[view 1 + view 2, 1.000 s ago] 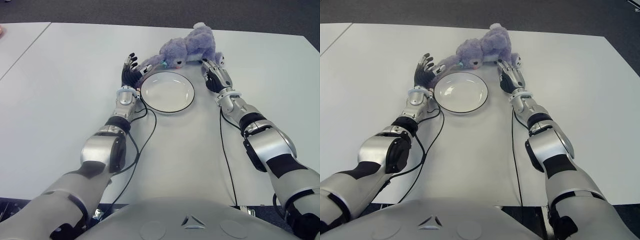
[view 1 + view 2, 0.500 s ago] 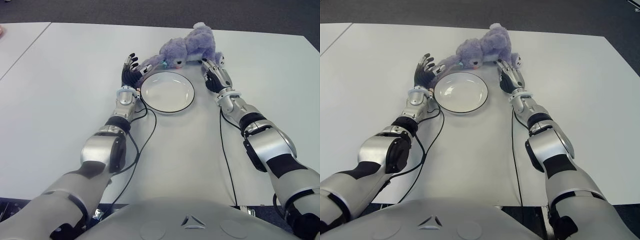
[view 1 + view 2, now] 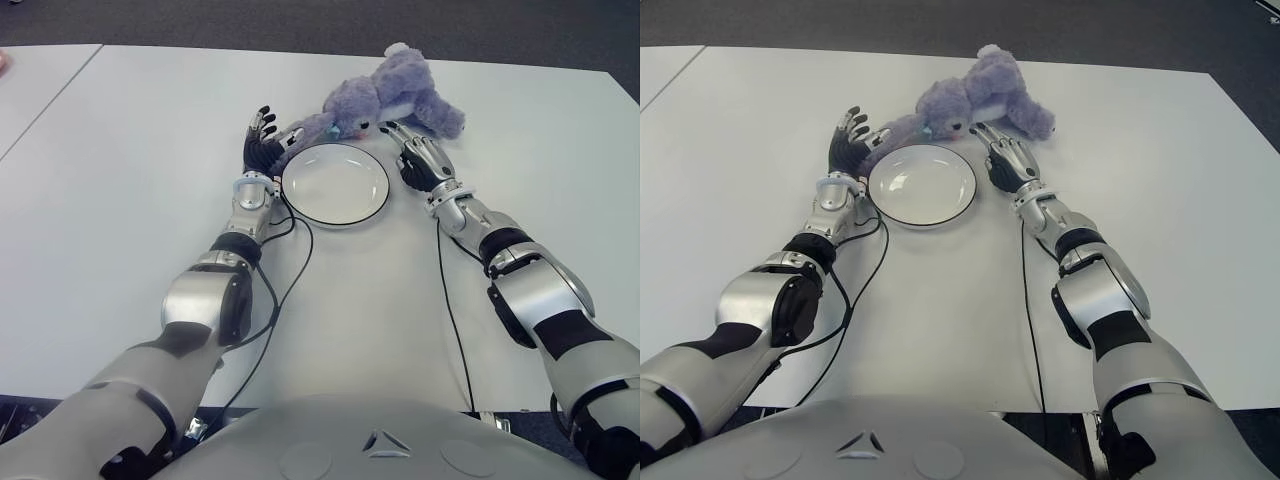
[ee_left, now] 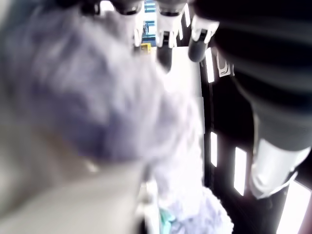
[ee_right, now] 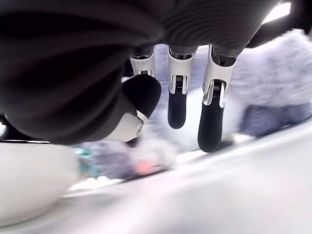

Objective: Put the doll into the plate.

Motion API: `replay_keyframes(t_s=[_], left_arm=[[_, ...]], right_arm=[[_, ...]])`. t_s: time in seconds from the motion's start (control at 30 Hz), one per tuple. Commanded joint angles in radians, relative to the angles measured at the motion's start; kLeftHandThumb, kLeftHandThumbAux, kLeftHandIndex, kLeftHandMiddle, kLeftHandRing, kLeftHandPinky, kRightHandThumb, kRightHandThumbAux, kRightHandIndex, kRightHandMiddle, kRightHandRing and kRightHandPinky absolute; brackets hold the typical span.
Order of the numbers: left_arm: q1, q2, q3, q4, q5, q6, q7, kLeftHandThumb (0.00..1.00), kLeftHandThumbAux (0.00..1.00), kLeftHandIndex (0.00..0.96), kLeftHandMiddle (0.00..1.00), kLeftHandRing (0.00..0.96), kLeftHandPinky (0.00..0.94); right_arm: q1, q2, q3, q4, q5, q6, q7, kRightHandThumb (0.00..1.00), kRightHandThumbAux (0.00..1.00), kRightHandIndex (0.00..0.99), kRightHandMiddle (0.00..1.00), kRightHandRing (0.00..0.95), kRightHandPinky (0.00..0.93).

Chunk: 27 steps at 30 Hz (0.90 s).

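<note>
Doll lies on the table at twelve o'clock from the plate, outside the rim. My left hand sits at the plate's ten o'clock, fingers spread, against the doll's arm. My right hand sits at two o'clock, fingers extended, holding nothing, just short of the doll.

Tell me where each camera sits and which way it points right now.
Left eye view: head camera, looking down on the white table; both arms show, flanking the round white plate.
Right eye view: same scene, camera slightly offset; purple plush doll lies beyond the plate.
Left wrist view: close behind the left hand, facing the doll's fur.
Right wrist view: behind the right hand, fingers extended toward the doll.
Shared: all four show the doll.
</note>
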Motion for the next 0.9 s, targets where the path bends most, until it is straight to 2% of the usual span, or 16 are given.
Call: replay_keyframes(t_s=[0.03,0.23,0.33,0.5,0.67,0.83,0.9], left_arm=[[0.205,-0.04,0.0,0.136,0.004,0.122,0.001,0.0,0.665,0.101,0.143,0.138,0.144],[0.207,-0.042,0.004,0.136,0.0,0.121,-0.001,0.0,0.665,0.1,0.146,0.14,0.149],[0.207,-0.042,0.004,0.136,0.001,0.121,0.001,0.0,0.662,0.098,0.145,0.136,0.145],[0.209,-0.043,0.003,0.136,0.002,0.119,0.002,0.0,0.657,0.099,0.14,0.13,0.139],[0.209,-0.044,0.005,0.136,0.0,0.12,0.001,0.0,0.654,0.101,0.139,0.128,0.141],[0.21,-0.043,0.007,0.136,-0.002,0.12,0.0,0.0,0.658,0.101,0.138,0.127,0.14],[0.209,-0.043,0.006,0.136,-0.001,0.121,-0.001,0.0,0.66,0.099,0.138,0.126,0.135]], right_arm=[[0.126,-0.023,0.078,-0.021,-0.073,-0.121,-0.047,1.0,0.733,0.013,0.0,0.2,0.42],[0.173,-0.051,0.097,-0.069,-0.066,-0.247,-0.065,1.0,0.734,0.001,0.0,0.234,0.42],[0.207,-0.064,0.084,-0.099,-0.036,-0.321,-0.042,1.0,0.734,0.0,0.0,0.23,0.421],[0.265,-0.09,0.058,-0.16,0.008,-0.399,-0.007,1.0,0.734,0.0,0.0,0.204,0.418],[0.322,-0.109,0.034,-0.198,0.04,-0.395,0.043,1.0,0.736,0.0,0.0,0.17,0.41],[0.349,-0.118,0.015,-0.232,0.067,-0.378,0.1,1.0,0.737,0.0,0.0,0.145,0.408],[0.36,-0.123,0.007,-0.253,0.083,-0.375,0.134,0.945,0.737,0.0,0.0,0.111,0.329]])
